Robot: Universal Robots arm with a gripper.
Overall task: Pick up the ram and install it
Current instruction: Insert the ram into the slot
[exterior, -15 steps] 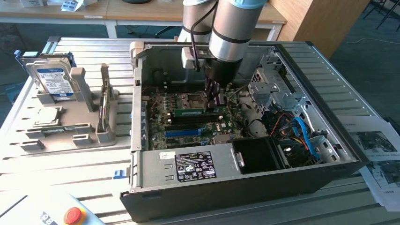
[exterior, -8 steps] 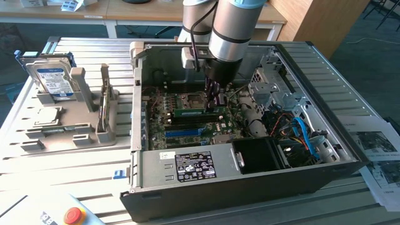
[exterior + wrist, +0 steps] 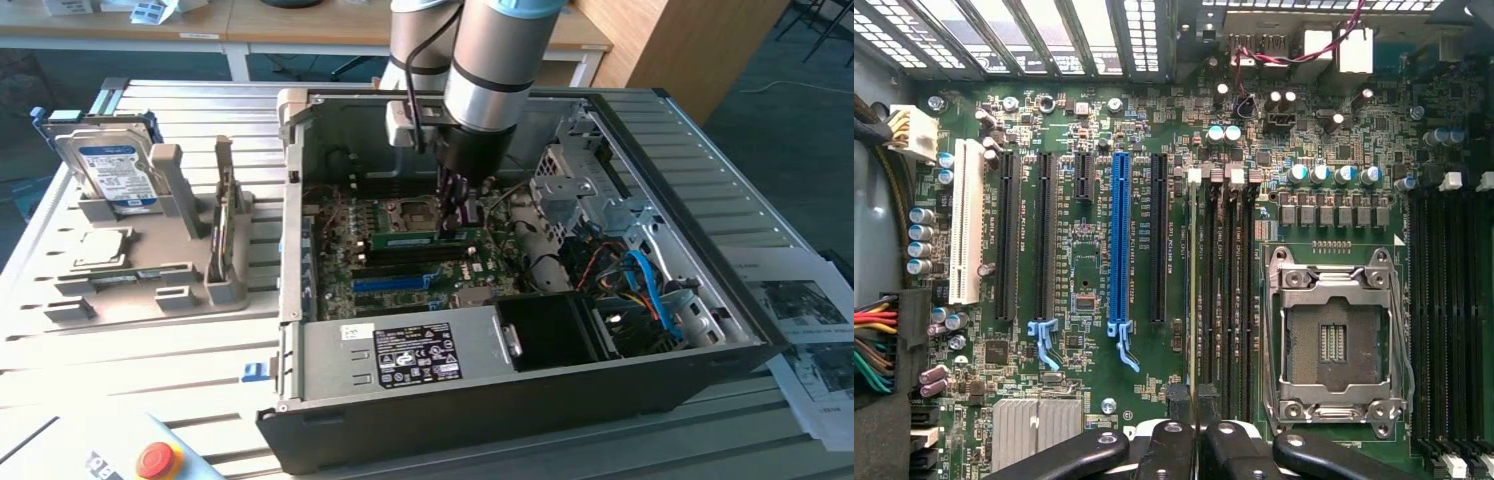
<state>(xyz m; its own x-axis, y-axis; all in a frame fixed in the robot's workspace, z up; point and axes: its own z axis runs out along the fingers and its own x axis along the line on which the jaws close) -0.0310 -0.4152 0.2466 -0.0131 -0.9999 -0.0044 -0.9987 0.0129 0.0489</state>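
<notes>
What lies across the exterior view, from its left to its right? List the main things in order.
hard drive in its grey holder → ram, gripped by the hand, inside the computer case → blue cable → printed papers

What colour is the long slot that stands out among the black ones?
The slot is blue, clearest in the wrist view.

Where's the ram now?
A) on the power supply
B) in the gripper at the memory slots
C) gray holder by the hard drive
B: the gripper is shut on the ram, edge-on over the memory slots beside the CPU socket.
</notes>
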